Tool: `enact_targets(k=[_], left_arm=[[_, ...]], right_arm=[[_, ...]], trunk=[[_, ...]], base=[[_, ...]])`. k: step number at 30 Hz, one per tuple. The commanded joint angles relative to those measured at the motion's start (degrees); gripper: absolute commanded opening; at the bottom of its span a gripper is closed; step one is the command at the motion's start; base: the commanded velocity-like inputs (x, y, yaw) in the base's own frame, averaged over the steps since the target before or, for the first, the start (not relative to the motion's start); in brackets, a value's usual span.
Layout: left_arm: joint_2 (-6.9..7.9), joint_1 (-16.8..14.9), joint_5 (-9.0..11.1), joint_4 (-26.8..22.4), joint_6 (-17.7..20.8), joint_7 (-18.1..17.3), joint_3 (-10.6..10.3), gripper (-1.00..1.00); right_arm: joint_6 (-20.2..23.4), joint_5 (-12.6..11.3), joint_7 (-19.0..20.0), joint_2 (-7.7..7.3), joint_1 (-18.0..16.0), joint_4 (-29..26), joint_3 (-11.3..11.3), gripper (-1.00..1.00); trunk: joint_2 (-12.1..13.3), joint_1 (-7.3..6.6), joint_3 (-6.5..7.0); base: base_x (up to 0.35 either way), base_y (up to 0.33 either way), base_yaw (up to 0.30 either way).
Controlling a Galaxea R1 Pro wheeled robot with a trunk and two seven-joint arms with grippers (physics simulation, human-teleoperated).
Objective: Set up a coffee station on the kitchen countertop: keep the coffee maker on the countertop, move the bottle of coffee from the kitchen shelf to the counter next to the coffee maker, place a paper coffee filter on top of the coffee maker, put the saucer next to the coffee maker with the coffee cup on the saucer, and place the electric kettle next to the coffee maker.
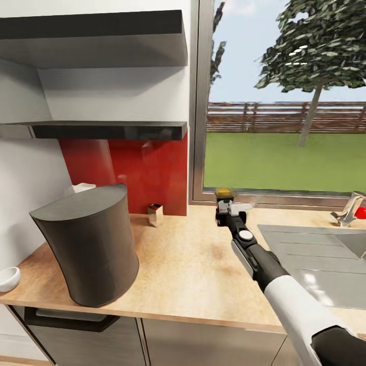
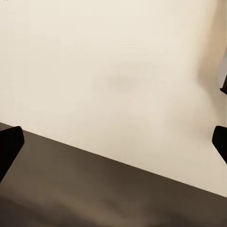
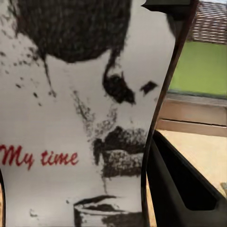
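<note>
Label: the bottle of coffee [image 3: 80,118] carries a white label with black blotchy print and the red words "My time", read close up in my right wrist view.
Right gripper [image 1: 231,209]: my fingers are clamped on the bottle of coffee [image 1: 225,202], which stands upright with its brownish-gold cap on top.
Bottle place: near the back edge of the countertop [image 1: 193,264], just before the window sill, between the coffee maker [image 1: 90,244] and the sink [image 1: 315,259].
Left gripper [image 2: 113,142]: my two dark fingertips [image 2: 9,146] sit far apart at the picture's sides, spread wide with nothing between them, over a pale surface and a dark one.
Coffee maker: dark grey, upright near the countertop's front left corner, well apart from the bottle.
Coffee cup [image 1: 8,278]: white, at the countertop's left edge beside the coffee maker; I cannot tell what is in it.
Kitchen shelf [image 1: 107,130]: black board on the wall above the coffee maker.
Small steel-coloured container [image 1: 155,213]: by the red back wall; contents not legible.
</note>
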Motion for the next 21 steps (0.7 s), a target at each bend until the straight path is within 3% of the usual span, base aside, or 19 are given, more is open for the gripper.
enact_targets(k=[1,6,11,14,21], left_arm=[[-0.02,0.0,-0.6,-0.1,0.2,0.1,0.4,1.00],[-0.08,0.0,-0.7,-0.1,0.1,0.0,0.4,1.00],[-0.08,0.0,-0.7,-0.2,0.0,0.0,0.4,1.00],[-0.04,0.0,-0.7,-0.3,0.0,0.0,0.4,1.00],[-0.09,0.0,-0.7,-0.4,0.0,0.0,0.4,1.00]], right_arm=[[-0.6,-0.5,-0.7,-0.11,0.5,-0.1,1.6,-1.00],[-2.0,-0.8,-0.7,0.11,2.8,-0.1,4.8,-1.00],[-2.1,-2.5,-1.0,2.95,3.8,0.2,4.9,-1.00],[-2.1,-4.8,-1.1,3.68,4.0,2.5,5.0,-1.00],[-2.1,-5.5,-1.0,4.82,4.0,4.3,5.2,-1.00]], trunk=[[-0.1,0.04,-0.10],[-0.1,0.04,-0.10],[-0.1,0.04,-0.10],[-0.1,0.04,-0.11],[-0.1,0.04,-0.29]], base=[[0.000,0.000,0.000],[0.000,0.000,0.000],[0.000,0.000,0.000],[0.000,0.000,0.091],[0.000,0.000,0.247]])
